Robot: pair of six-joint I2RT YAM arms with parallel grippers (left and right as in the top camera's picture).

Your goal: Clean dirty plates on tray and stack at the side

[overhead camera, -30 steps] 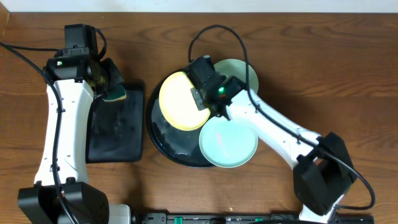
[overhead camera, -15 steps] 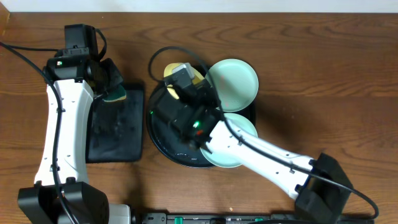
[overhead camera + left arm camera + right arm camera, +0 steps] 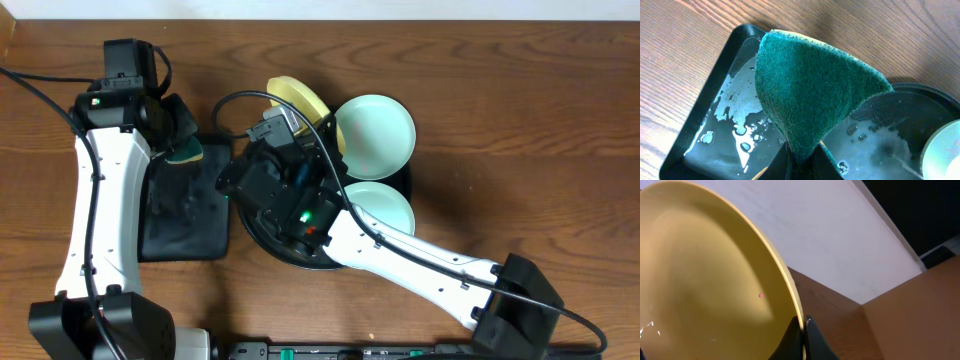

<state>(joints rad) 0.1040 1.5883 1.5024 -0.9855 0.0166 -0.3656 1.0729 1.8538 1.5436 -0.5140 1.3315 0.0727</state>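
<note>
My right gripper [image 3: 804, 323] is shut on the rim of the pale yellow plate [image 3: 715, 280] and holds it lifted and tilted on edge. From overhead the plate [image 3: 297, 99] sits above the back of the round black tray [image 3: 258, 232]. Two aqua plates lie on the tray's right side, one at the back [image 3: 375, 134] and one at the front [image 3: 382, 209]. My left gripper [image 3: 802, 161] is shut on a green sponge [image 3: 810, 92], held over the back of the rectangular black tray [image 3: 185, 215].
The rectangular tray [image 3: 722, 132] holds pooled water and droplets. In the left wrist view the round tray's wet rim [image 3: 900, 107] and an aqua plate's edge [image 3: 942, 150] lie to the right. My right arm [image 3: 400, 255] crosses over the round tray. Wooden table all round.
My right gripper has lifted the yellow plate off the round tray, tipped it on edge and swung it back. The left arm and sponge have not moved.
</note>
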